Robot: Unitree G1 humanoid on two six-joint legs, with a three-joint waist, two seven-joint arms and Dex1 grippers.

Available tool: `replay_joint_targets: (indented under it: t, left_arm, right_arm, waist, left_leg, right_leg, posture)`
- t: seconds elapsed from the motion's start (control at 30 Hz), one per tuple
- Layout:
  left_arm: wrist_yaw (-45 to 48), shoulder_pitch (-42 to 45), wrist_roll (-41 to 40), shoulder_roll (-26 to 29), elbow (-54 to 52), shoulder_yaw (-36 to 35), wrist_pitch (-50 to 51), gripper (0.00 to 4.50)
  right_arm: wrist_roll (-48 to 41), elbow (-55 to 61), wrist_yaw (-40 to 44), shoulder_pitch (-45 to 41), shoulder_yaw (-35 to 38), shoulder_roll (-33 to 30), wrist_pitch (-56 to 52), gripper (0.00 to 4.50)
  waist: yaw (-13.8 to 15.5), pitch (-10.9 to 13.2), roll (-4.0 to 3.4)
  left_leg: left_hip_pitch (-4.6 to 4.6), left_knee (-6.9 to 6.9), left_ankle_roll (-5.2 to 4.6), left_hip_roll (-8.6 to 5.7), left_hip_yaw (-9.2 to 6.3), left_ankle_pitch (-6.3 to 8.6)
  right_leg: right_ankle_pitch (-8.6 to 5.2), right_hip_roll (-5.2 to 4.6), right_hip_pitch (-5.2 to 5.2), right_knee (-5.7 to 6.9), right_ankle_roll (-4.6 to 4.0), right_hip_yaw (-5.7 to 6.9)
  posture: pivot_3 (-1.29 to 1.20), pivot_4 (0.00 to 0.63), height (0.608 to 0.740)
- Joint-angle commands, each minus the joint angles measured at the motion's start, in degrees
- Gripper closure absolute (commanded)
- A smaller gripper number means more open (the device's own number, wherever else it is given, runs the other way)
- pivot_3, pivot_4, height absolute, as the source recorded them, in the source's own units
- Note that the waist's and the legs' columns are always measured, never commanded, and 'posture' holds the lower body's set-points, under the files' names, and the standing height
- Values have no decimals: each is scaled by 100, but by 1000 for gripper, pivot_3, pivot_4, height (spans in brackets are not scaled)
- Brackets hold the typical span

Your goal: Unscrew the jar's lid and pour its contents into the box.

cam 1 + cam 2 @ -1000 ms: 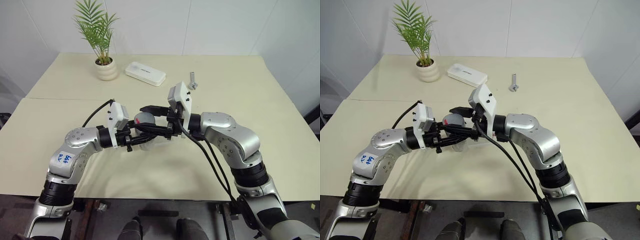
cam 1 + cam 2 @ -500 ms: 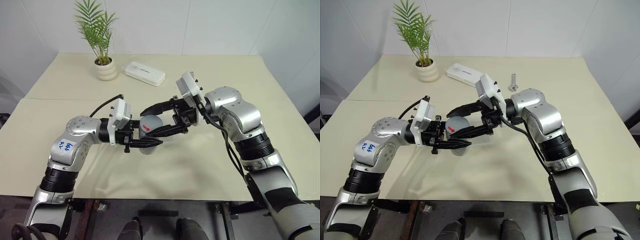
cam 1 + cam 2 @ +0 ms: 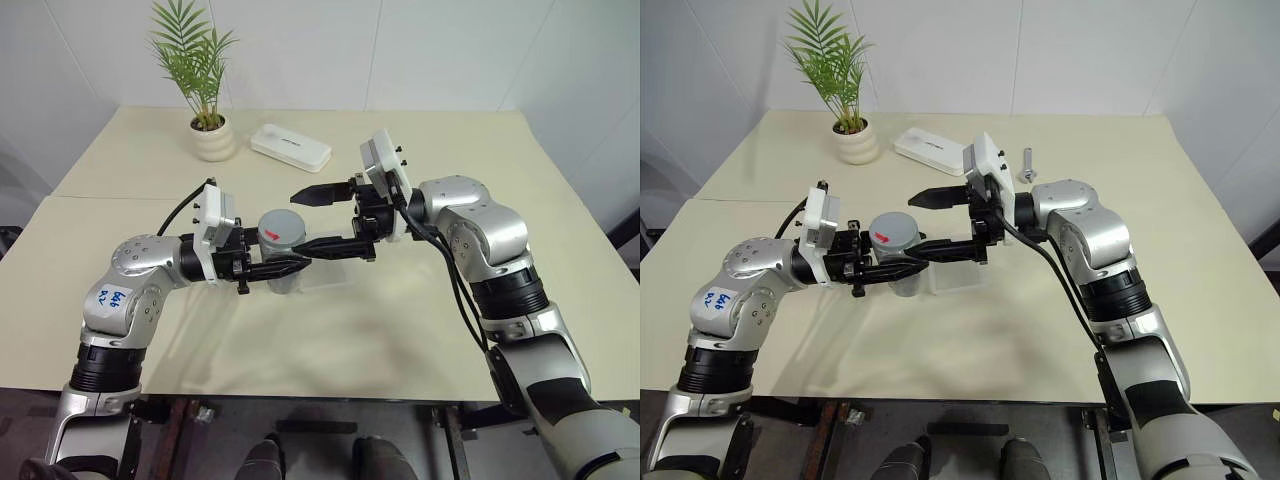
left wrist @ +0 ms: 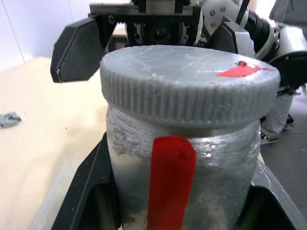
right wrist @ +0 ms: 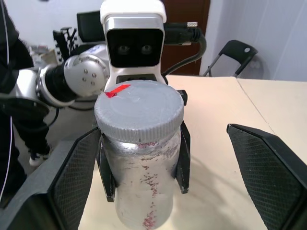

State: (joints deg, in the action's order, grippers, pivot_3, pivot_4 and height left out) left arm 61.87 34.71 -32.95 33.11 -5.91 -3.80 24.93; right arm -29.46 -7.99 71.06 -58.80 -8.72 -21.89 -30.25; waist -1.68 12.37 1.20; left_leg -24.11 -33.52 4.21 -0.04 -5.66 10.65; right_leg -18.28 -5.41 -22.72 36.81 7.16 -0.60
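Jar (image 3: 282,243) upright in left claw (image 3: 285,267), lid (image 5: 139,110) on, contents hidden

one jar (image 3: 282,248), one lid (image 3: 281,226), one clear box (image 3: 330,274), one white case (image 3: 290,147), one potted plant (image 3: 213,135), one wrench (image 3: 1027,165), two grippers (image 3: 292,264) (image 3: 320,218).

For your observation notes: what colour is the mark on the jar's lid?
Red, on the pale grey lid; clearest in the left wrist view.
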Motion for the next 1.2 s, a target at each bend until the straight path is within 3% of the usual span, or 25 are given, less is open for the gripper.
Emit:
replay_joint_targets:
  t: [0.03, 0.3, 0.73, 1.2]
  left_arm:
    - [-106, 45, -8, -72, -111, 11, -64, 2493]
    - [-283, 87, -1, -313, -110, 84, -108, 2493]
    - [-429, 25, -115, -431, -360, 130, -25, 2493]
    - [-573, -43, -267, -477, -484, 6, 1, 2493]
  right_arm:
    - [-451, 671, -161, -12, 211, 196, -256, 64]
    - [-599, 958, -536, 30, 127, 571, -415, 64]
    - [81, -164, -462, -339, 81, 657, 436, 64]
    - [340, -2022, 594, -753, 432, -535, 853, 64]
  waist:
    - [-11, 0, 0]
    - [1, 0, 0]
    - [-7, 0, 0]
    - [14, 0, 0]
  left_leg:
    - [0, -1, 0, 0, 0, 0]
    - [1, -14, 0, -2, 0, 0]
    - [0, -13, -1, -2, 0, 0]
    - [-2, -15, -1, -4, 1, 0]
  right_leg:
    - [0, 0, 0, 3, 0, -1]
    - [1, 0, 0, 12, 0, -4]
    - [0, 1, -1, 14, 0, -6]
    - [0, 0, -1, 12, 1, -7]
  posture:
    - [0, 150, 740]
    - [0, 150, 740]
    - [0, 150, 740]
    - [0, 150, 740]
